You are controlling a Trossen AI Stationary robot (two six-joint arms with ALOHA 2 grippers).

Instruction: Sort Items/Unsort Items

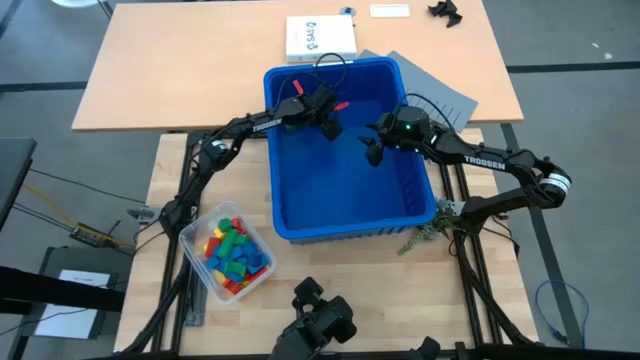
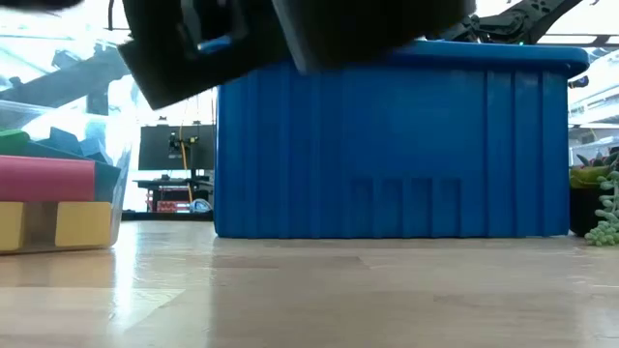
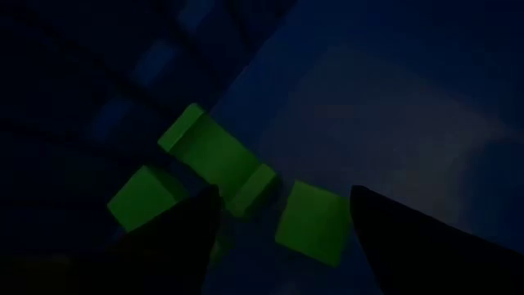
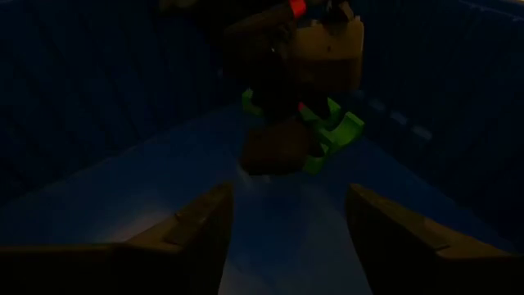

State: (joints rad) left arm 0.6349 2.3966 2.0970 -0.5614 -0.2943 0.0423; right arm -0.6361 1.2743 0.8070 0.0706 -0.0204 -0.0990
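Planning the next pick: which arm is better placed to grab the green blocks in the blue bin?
Probably the left. Its open gripper hangs right over the green blocks in the blue bin. The right gripper is open too, but farther from them.

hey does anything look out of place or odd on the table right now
Mostly tidy. One oddity: a few green blocks lie loose on the floor of the blue bin, under the open left gripper, while the other blocks sit in the clear tub.

The bin is solid blue. Beside it, a clear tub holds red, yellow, green and blue blocks. Green blocks lie inside the bin.
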